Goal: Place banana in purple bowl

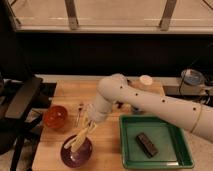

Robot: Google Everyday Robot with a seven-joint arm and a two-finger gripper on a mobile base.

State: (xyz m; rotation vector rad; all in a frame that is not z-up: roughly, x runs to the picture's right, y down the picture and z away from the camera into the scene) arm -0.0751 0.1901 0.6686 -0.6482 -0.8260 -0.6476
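The purple bowl (pixel 76 154) stands at the front left of the wooden table (pixel 107 137). My gripper (pixel 90 121) hangs just above and behind it, shut on the upper end of the pale yellow banana (pixel 78 138). The banana slopes down to the left, and its lower end reaches over the purple bowl's rim into the bowl. Whether it touches the bowl's inside I cannot tell.
An orange-brown bowl (pixel 55 117) stands left of the gripper, with a slim dark stick-like thing (pixel 80 113) beside it. A green tray (pixel 156 141) holding a dark bar (pixel 147 144) lies to the right. A white round lid (pixel 146 80) sits at the back. A black chair (pixel 22 100) stands to the left.
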